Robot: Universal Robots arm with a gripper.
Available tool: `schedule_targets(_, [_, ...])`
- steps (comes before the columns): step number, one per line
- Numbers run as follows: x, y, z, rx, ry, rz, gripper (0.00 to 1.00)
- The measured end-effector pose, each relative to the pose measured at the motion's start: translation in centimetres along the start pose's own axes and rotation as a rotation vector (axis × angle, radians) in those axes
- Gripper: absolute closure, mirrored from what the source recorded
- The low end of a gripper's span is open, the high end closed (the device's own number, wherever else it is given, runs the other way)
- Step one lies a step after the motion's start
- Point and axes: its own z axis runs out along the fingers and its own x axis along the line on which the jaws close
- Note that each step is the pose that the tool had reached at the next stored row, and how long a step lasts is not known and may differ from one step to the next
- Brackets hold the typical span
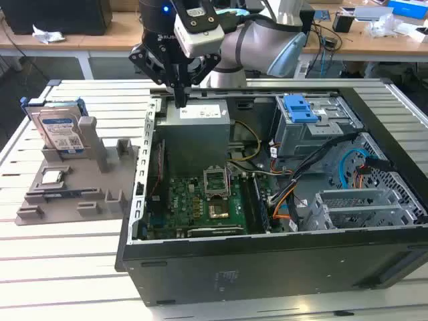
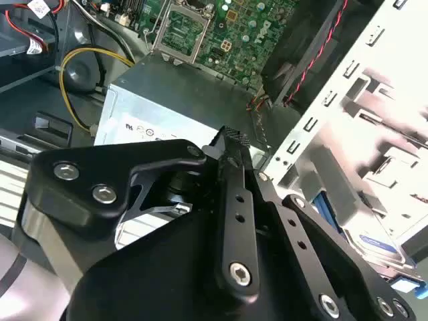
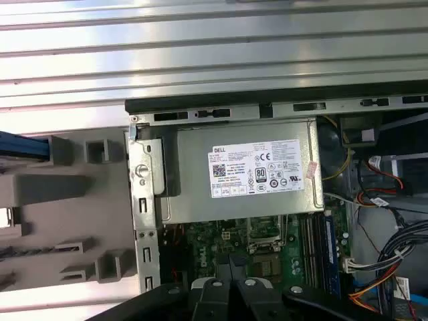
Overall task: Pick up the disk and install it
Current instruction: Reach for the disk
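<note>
Disk (image 1: 59, 130) upright in grey holder (image 1: 80, 179); jaws closed, well apart, over case (image 1: 267, 267)

A white label (image 3: 257, 167) with a barcode and certification marks sits on the power supply (image 3: 194, 200) inside the computer case (image 3: 267, 105). Outside the case, the disk (image 1: 59, 128) carries a white-and-blue label (image 1: 63, 139) whose print is too small to read.

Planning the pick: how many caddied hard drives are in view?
1. The disk stands on edge in the grey holder at the exterior view's left, outside the computer case; the drive cage may hide others.
</note>
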Motion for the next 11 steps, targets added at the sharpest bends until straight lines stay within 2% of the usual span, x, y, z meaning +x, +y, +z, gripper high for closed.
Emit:
schedule_targets(1, [0.05,0.0,0.01,-0.0001,-0.0001,0.0,0.9])
schedule_targets(5, [1.07,-0.08,-0.03,0.0,0.0,0.0,0.9])
schedule_targets(11, [2.82,-0.21,-0.07,0.0,0.0,0.0,0.9])
